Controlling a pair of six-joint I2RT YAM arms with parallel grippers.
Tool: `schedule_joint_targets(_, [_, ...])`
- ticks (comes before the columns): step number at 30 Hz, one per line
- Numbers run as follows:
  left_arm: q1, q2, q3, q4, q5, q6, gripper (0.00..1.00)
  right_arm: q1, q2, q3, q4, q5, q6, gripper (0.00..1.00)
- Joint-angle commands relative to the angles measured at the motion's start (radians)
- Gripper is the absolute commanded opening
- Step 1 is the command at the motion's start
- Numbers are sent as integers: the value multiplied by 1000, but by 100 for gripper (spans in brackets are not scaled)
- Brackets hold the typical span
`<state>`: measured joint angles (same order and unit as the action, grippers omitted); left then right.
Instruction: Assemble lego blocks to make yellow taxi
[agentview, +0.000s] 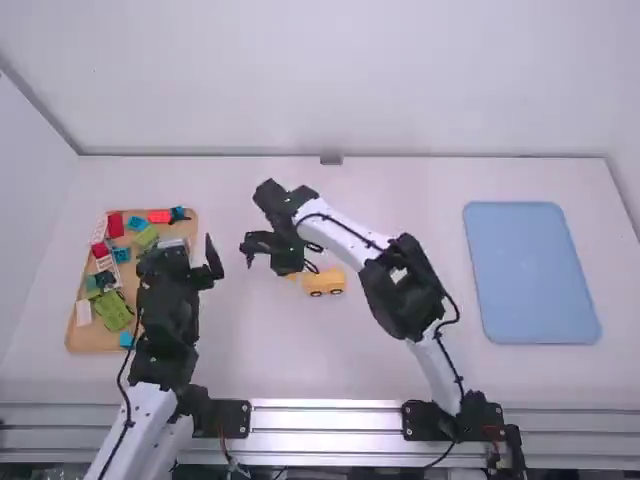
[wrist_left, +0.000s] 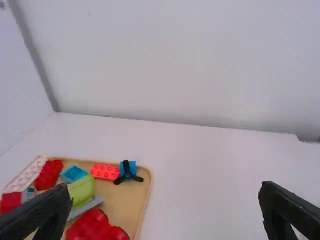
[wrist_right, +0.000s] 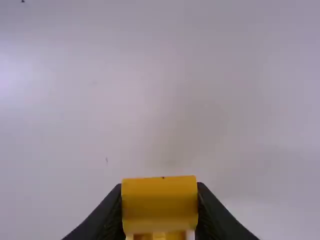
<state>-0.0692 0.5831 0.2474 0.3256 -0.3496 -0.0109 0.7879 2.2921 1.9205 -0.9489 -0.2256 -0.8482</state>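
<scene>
1. Here on the white table (agentview: 400, 375), I'm pinching a yellow block (wrist_right: 160, 202) with my right claw (agentview: 287, 266); in its own wrist view the block is sitting squarely between the fingers, one pressing on each side.
2. From the high view, I'm reaching my right arm across the middle, and a bit of yellow is peeking out just under that claw.
3. Right beside it, toward the right arm's base side, the yellow car body (agentview: 326, 282) is standing on the table, its dark wheels showing. Whether the block is touching it, I can't tell.
4. Over on the left, I'm hovering my left claw (agentview: 180, 248) beside and partly over the tan tray (agentview: 93, 343), its fingers spreading wide with nothing between them, well apart from the yellow car body.
5. Red, blue and green pieces (agentview: 115, 310) are filling that tray, while the blue mat (agentview: 530, 275) is lying far off to the right.
</scene>
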Motion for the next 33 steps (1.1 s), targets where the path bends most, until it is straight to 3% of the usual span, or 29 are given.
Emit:
schedule_joint_targets(1, [-2,-22,-11,-13,-122,-49,99,20,35,43,-9,66,-77,0])
schedule_joint_targets(9, [-2,-24,-11,-52,-345,-183,99,60,38,4,-23,74,-152,1])
schedule_joint_targets(15, [-2,-24,-11,-48,-347,-183,99,58,39,-66,55,74,-119,2])
schedule_joint_targets(22, [-2,-24,-11,-48,-340,-183,99,69,39,-69,61,62,-118,15])
schedule_joint_targets(33, [-2,-24,-11,-49,-340,-183,99,69,39,-70,75,33,-105,22])
